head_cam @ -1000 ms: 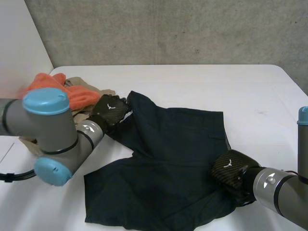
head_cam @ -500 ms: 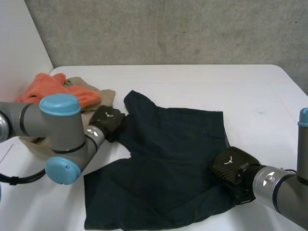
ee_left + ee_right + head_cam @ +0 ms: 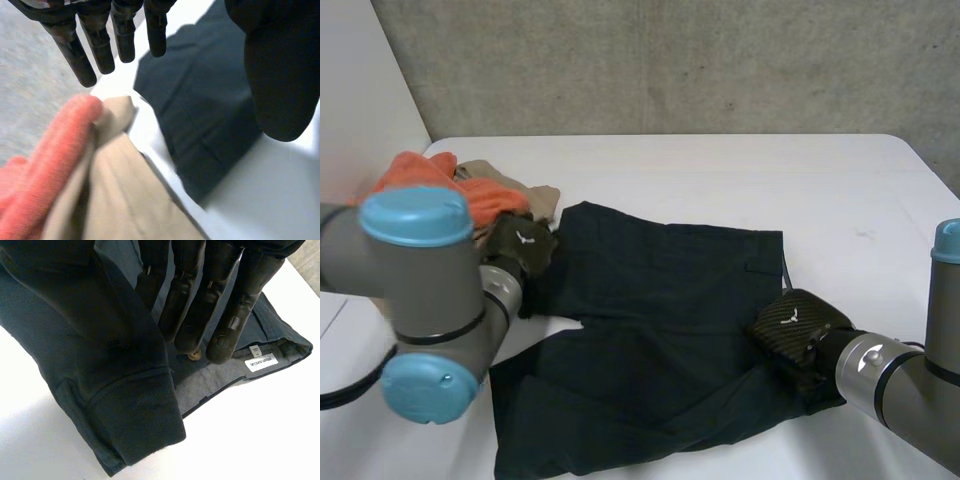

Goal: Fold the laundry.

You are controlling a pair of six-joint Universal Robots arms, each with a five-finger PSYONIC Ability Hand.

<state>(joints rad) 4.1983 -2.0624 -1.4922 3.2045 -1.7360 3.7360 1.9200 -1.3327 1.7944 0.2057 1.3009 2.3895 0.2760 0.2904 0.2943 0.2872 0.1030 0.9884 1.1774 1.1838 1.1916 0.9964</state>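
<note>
Closest to the table's (image 3: 720, 165) near edge, toward its right corner, my right hand (image 3: 790, 325) has hold of the dark shorts (image 3: 660, 300) at their near right corner. In my right wrist view a folded flap of the cloth, hem hanging down, is pinched between my thumb and my nearly straight fingers (image 3: 220, 315), and a white label (image 3: 260, 362) shows on the waistband just past the fingertips. From there the shorts spread flat over the middle of the table, one leg reaching the near edge left of centre. Farther back, at the shorts' far left corner, my left hand (image 3: 523, 243) is above the cloth with its fingers (image 3: 100, 45) straight and spread and the thumb well apart from them, holding nothing. Just beyond that hand, near the table's left edge, lies a tan cloth (image 3: 525, 192), its edge close beside the shorts, and an orange cloth (image 3: 420, 170) is heaped against it on the far left side.
</note>
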